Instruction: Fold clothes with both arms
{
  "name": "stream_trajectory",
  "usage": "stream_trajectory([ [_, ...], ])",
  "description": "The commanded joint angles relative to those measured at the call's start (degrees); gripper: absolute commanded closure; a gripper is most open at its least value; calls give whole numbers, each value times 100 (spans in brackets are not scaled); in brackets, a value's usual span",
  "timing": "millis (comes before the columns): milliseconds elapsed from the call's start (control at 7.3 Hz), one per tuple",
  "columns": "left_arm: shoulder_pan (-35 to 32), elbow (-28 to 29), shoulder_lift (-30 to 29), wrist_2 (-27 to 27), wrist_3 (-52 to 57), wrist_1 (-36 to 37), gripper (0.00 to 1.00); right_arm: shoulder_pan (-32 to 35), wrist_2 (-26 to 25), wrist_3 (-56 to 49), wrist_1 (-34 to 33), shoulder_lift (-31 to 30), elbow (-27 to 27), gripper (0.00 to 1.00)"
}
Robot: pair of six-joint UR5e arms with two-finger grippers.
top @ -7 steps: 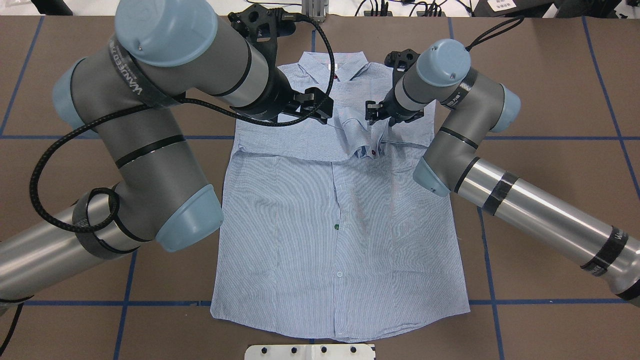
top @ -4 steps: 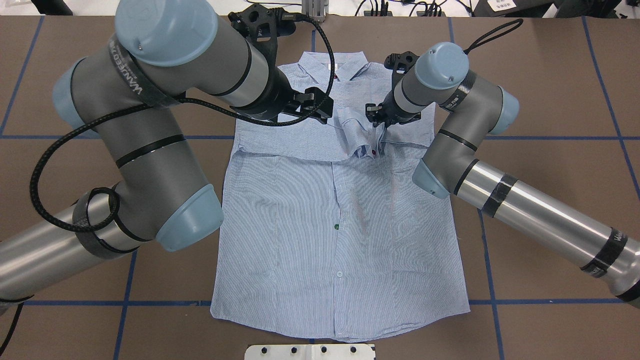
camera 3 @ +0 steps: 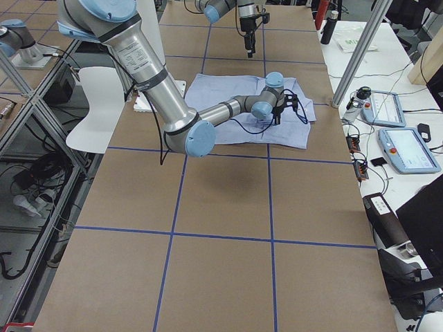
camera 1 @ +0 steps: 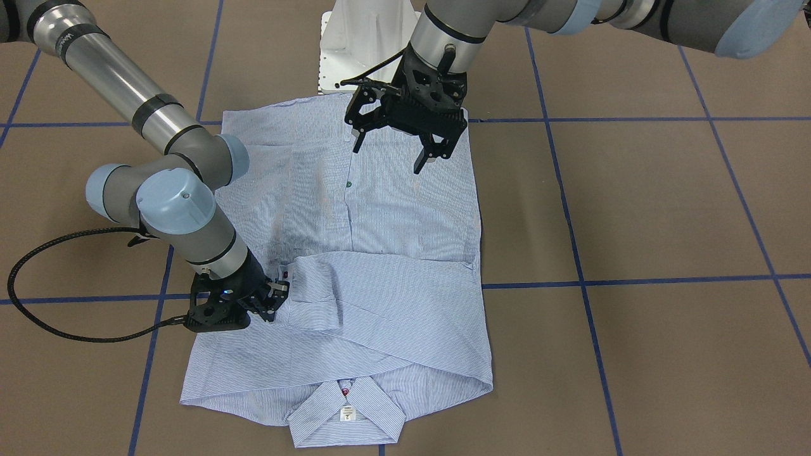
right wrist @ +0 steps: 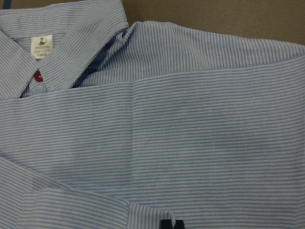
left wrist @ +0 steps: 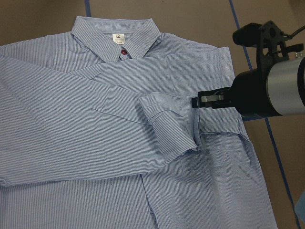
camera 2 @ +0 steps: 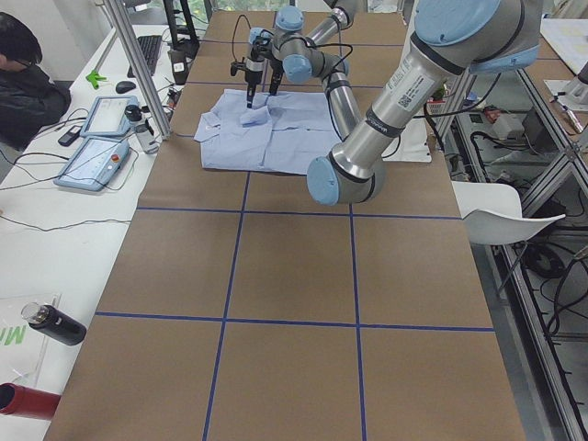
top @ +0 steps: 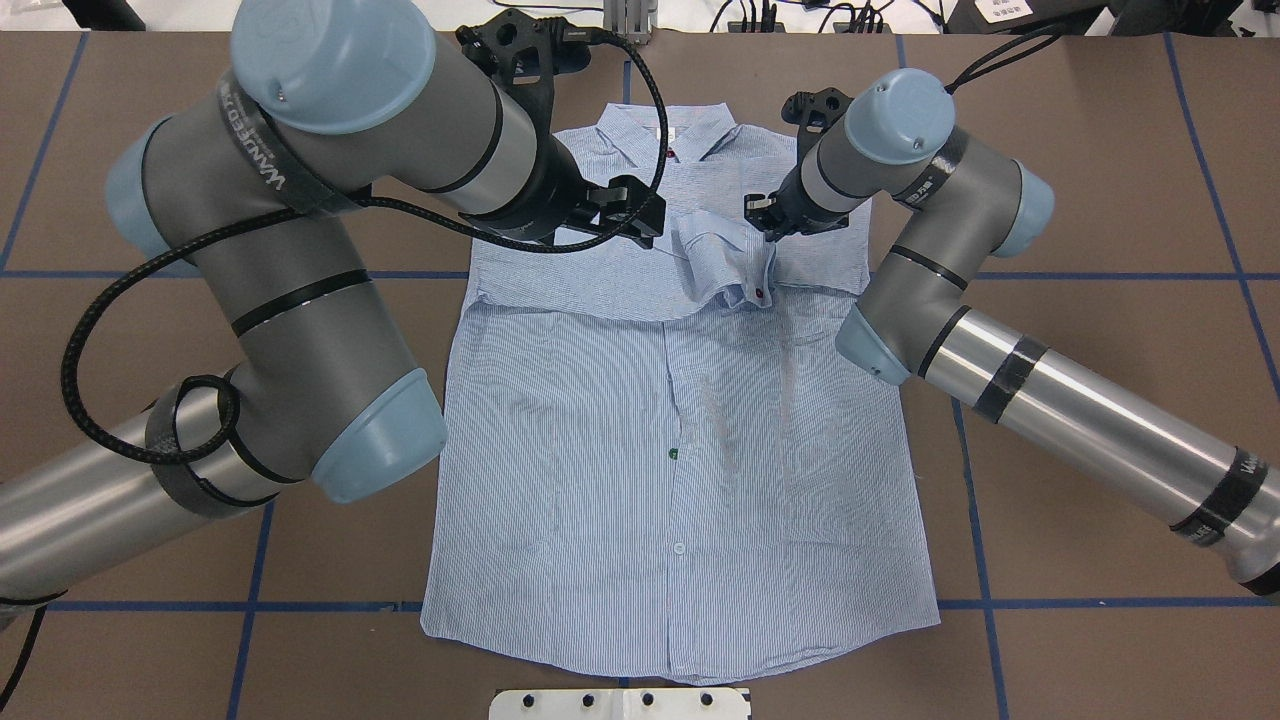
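Observation:
The light blue striped shirt (top: 680, 450) lies flat and face up, collar (top: 668, 130) at the far side, with both sleeves folded across the chest. My right gripper (top: 762, 215) is low on the shirt and shut on the bunched sleeve cuff (top: 735, 268) with its red button; it also shows in the front view (camera 1: 274, 297) and the left wrist view (left wrist: 196, 101). My left gripper (camera 1: 389, 152) is open and empty, held above the shirt's left chest (top: 640, 215). The right wrist view shows mostly close-up shirt cloth (right wrist: 190, 143).
The white pedestal base plate (top: 620, 703) sits at the near table edge just below the shirt's hem. Blue tape lines (top: 1100, 603) grid the brown tabletop. A side table with tablets (camera 2: 96, 156) and a seated person (camera 2: 23, 83) lies beyond the far edge.
My right gripper has moved to the right and slightly farther away, dragging the sleeve cuff with it. The left arm has not moved.

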Motion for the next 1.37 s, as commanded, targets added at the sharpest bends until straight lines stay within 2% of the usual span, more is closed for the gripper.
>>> stream_trajectory([
  [0,9,8,56,0,0,-9,0,114,1,-89,-7,-59,1,100],
  [411,9,17,83,0,0,-9,0,185,45,-345,-7,-182,27,100],
  [685,9,34,101,0,0,-18,0,176,45,-345,-7,-558,437,100],
  [822,9,43,110,0,9,-18,0,168,19,-345,-24,-552,449,92],
  [959,9,43,136,0,43,-18,0,124,-7,-275,2,-499,449,1],
  [1097,0,-9,284,-17,70,-52,0,150,80,-240,-50,-490,519,0],
  [1234,0,-27,381,-9,209,-53,0,211,394,-196,-86,-508,641,0],
])
